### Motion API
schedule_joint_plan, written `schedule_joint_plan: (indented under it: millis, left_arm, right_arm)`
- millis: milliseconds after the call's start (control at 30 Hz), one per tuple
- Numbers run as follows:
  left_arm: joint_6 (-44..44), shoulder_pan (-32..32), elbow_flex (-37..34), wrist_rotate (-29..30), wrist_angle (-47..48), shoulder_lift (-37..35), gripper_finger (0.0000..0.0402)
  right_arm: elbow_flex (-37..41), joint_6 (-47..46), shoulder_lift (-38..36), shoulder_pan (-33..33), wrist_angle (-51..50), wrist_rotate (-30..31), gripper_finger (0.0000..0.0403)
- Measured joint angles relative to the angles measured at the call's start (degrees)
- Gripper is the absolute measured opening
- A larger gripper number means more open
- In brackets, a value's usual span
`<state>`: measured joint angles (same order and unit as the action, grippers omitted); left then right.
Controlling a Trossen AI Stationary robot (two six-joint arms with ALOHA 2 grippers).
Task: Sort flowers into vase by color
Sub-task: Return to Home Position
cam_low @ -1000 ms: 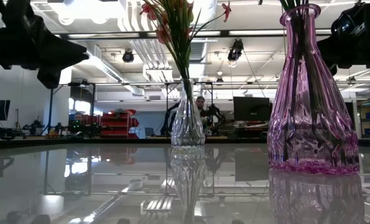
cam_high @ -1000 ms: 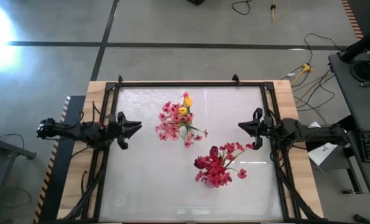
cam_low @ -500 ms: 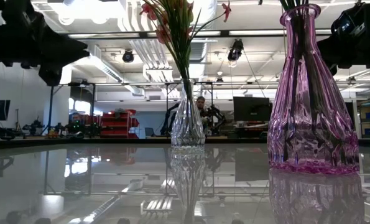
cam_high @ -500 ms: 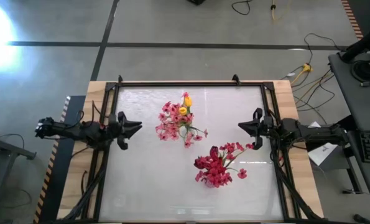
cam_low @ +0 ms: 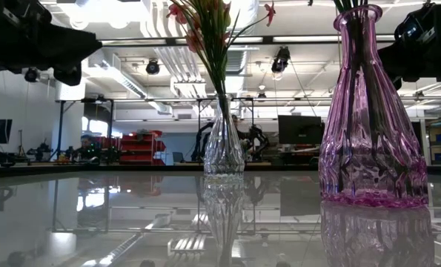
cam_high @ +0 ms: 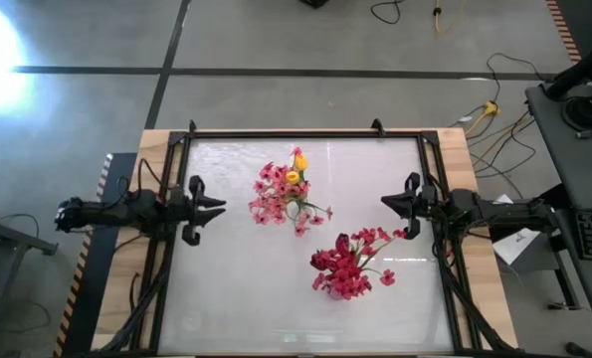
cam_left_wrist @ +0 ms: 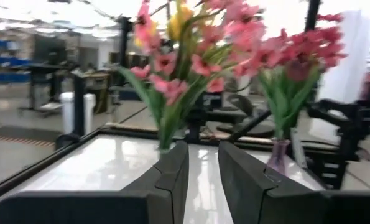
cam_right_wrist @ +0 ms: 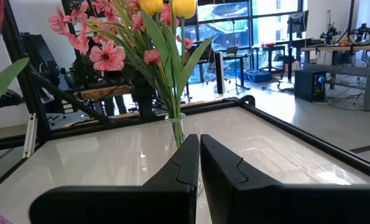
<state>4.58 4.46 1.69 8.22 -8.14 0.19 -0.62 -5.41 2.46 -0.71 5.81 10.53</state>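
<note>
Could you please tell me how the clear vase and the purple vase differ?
The clear vase holds pink and yellow flowers; the purple vase holds red flowers. The clear vase stands farther from the low camera than the purple vase. Both stand upright.

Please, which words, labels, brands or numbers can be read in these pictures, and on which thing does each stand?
None can be read in any view.
The white sheet at the right of the high view: any print is too small to read.
The purple vase and the clear vase show no label.
</note>
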Motion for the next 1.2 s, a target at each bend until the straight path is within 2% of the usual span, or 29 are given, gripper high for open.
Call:
schedule_joint_plan:
  millis: [133, 200, 467, 733, 1000, 1200]
  left_arm:
    - [-1.52, -5.11, -0.13, -10.36, 0.12, 0.32, 0.0075]
    - [-2.44, -6.47, -0.52, -12.09, 1.99, 0.33, 0.0075]
    - [2.18, -7.34, -0.61, -7.05, 5.39, 1.87, 0.0075]
    - [0.42, -7.29, -0.63, -6.76, 5.12, 3.63, 0.0075]
    - [0.21, -7.27, -1.09, -6.56, 4.60, -0.05, 0.0075]
    - [-2.90, -7.10, -1.11, -3.00, 0.60, -0.20, 0.0075]
  right_arm:
    - [0.00, 0.00, 0.00, 0.00, 0.01, 0.00, 0.0009]
    - [0.00, -0.04, 0.00, 0.00, 0.02, 0.00, 0.0009]
    - [0.02, 0.00, 0.00, 0.00, 0.01, 0.00, 0.0009]
    - [0.02, -0.01, 0.00, 0.00, 0.01, 0.01, 0.0009]
    - [0.02, -0.04, -0.02, -0.02, -0.01, 0.05, 0.0009]
    - [0.02, 0.00, -0.02, -0.01, -0.01, 0.05, 0.0009]
